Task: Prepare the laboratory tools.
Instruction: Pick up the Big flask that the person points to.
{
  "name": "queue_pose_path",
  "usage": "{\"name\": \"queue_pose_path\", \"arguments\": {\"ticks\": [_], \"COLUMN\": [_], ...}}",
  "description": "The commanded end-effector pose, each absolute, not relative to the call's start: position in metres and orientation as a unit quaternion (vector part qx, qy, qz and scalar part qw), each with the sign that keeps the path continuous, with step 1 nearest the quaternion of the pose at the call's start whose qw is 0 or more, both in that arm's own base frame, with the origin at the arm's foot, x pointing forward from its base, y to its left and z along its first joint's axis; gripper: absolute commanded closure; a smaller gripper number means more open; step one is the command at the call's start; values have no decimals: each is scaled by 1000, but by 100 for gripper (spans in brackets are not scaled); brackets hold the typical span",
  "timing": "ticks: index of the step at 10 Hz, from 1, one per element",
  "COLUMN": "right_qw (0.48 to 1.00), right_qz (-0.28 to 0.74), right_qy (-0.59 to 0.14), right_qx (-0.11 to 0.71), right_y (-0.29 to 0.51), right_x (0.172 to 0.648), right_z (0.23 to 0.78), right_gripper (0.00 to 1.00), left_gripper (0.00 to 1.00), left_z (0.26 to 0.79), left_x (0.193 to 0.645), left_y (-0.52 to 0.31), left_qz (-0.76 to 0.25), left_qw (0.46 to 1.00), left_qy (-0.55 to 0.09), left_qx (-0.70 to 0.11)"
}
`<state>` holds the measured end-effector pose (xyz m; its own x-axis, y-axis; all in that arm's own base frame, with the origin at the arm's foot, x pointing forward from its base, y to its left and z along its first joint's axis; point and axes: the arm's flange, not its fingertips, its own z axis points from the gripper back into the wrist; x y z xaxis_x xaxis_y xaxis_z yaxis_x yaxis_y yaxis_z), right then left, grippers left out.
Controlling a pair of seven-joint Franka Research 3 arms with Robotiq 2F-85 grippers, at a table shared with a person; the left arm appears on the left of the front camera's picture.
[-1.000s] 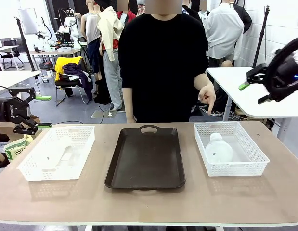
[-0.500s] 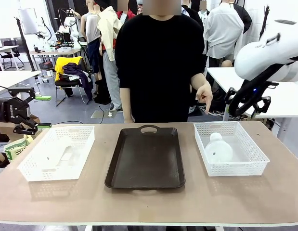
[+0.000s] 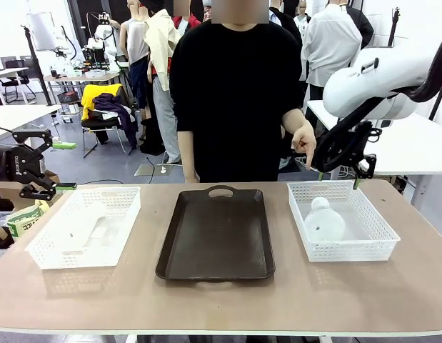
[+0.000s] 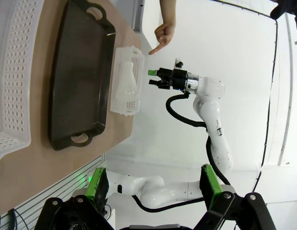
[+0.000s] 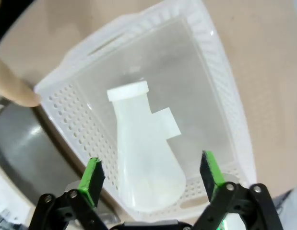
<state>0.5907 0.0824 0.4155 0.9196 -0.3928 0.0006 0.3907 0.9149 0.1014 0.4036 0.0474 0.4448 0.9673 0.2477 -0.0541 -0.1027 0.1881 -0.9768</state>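
One frosted-white conical flask [image 3: 323, 222] lies on its side in the right lattice basket [image 3: 381, 232], neck toward the person. My right gripper [image 3: 339, 179] hangs open just above that basket's far rim, fingers pointing down. In the right wrist view the flask [image 5: 143, 158] lies straight below between the open green pads [image 5: 93, 176], with a clear gap on both sides. A faint frosted shape [image 3: 92, 223] lies in the left basket [image 3: 46, 254]; I cannot tell what it is. My left gripper [image 3: 55, 166] is open and holds nothing, off the table's left edge.
The dark brown tray [image 3: 216, 236] with handles sits mid-table between the baskets. The person stands at the far side, one hand [image 3: 305, 143] pointing a finger down at the right basket, close to my right gripper. In the left wrist view the right arm [image 4: 206, 96] stands beyond the basket.
My right arm has swung down from the upper right to the right basket's far rim, and its gripper now points downward. The left arm, flask and person's hand are unchanged.
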Motion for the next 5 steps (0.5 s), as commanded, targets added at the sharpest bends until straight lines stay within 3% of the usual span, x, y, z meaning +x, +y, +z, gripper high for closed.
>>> {"name": "queue_pose_path", "arguments": {"ticks": [1,5], "right_qw": [973,976], "right_qz": [-229,-212], "right_qy": [-29,-9], "right_qx": [32,46], "right_y": [82,81], "right_x": [597,596], "right_z": [395,393], "right_gripper": [0,0], "left_gripper": [0,0], "left_z": [448,448], "left_x": [402,402], "left_y": [48,48], "left_qz": [116,116], "left_qw": [766,766], "left_qy": [-54,-54], "left_qx": [-631,-631]}}
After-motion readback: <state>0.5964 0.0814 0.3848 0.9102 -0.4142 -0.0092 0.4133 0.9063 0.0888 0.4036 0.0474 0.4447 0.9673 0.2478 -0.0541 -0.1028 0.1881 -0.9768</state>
